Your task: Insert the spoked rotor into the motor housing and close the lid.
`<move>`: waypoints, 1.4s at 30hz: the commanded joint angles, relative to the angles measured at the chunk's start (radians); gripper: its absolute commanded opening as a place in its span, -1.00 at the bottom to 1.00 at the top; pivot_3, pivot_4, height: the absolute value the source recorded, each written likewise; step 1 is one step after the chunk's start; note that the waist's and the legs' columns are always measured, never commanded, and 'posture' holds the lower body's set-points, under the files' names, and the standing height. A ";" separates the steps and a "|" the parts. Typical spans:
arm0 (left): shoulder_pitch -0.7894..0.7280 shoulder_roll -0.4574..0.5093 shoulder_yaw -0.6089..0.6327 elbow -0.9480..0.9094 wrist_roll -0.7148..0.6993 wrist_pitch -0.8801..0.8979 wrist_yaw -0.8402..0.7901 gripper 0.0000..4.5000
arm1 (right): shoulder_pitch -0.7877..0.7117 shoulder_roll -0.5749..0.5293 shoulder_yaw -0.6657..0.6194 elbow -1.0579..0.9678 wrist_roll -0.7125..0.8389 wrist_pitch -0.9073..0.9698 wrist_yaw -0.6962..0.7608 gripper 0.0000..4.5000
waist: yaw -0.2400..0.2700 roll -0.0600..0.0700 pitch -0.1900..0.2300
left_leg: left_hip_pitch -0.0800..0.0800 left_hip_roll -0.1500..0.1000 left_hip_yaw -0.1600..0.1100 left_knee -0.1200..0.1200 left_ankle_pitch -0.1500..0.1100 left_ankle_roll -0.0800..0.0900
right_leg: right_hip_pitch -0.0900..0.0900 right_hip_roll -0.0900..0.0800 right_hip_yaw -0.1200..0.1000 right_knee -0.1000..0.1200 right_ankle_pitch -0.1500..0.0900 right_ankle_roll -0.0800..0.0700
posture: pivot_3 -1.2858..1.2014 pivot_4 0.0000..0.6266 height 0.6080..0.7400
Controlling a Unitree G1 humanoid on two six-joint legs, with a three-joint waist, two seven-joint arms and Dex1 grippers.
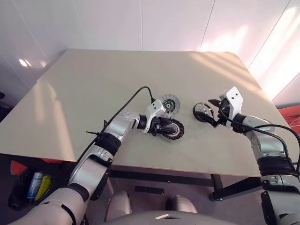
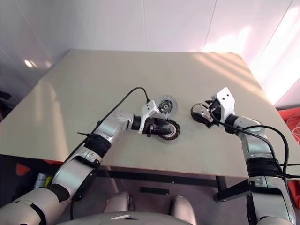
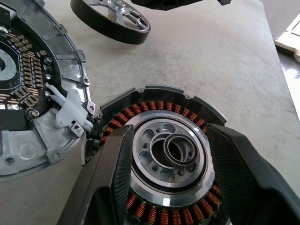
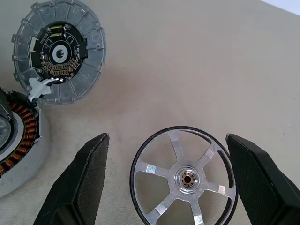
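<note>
Left arm reaches in from 7 o'clock, forearm angled toward 2 o'clock, wrist bent so the left pincer points to 3 o'clock, slightly downward; its 2 black fingers stand apart. Right arm comes in from 5 o'clock, elbow bent, right pincer aimed toward 10 o'clock, fingers spread wide.

It looks like a lab or test room. A plain pale table on a dark metal frame stands against bare white wall panels. Loose motor parts lie on the top, and black cables run along the arms above it. Under the table sits some clutter, with an orange thing at the side.
</note>
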 commanded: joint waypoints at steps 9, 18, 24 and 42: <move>-0.023 0.002 0.168 -0.163 -0.149 0.064 0.025 0.17 | -0.010 -0.001 -0.014 -0.056 0.026 0.001 0.021 1.00 | 0.000 0.000 0.000 | 0.000 0.000 0.000 0.000 0.000 0.000 | 0.000 0.000 0.000 0.000 0.000 0.000 | 0.03 -1.00 1.00; 0.100 0.103 0.260 -0.389 -0.251 0.215 0.086 0.18 | 0.147 -0.013 0.056 -0.388 0.114 0.161 0.134 0.60 | -0.002 0.000 0.000 | 0.000 0.001 0.000 -0.001 0.000 0.000 | -0.001 0.000 0.000 0.000 -0.001 -0.001 | 0.03 -1.00 1.00; 0.203 0.177 0.327 -0.483 -0.300 0.280 0.143 0.18 | 0.174 -0.034 0.097 -0.484 0.113 0.219 0.162 -0.34 | -0.003 0.000 0.001 | 0.000 0.001 0.000 -0.001 -0.001 -0.002 | 0.000 0.000 0.000 -0.001 -0.001 0.000 | 0.03 -1.00 1.00; 0.291 0.189 0.337 -0.563 -0.339 0.290 0.258 0.18 | 0.046 -0.022 0.295 -0.380 -0.022 0.163 0.227 -0.49 | -0.003 -0.001 0.001 | -0.001 0.001 -0.001 -0.002 0.000 -0.002 | -0.001 0.001 0.000 0.000 -0.002 0.000 | 0.03 -1.00 1.00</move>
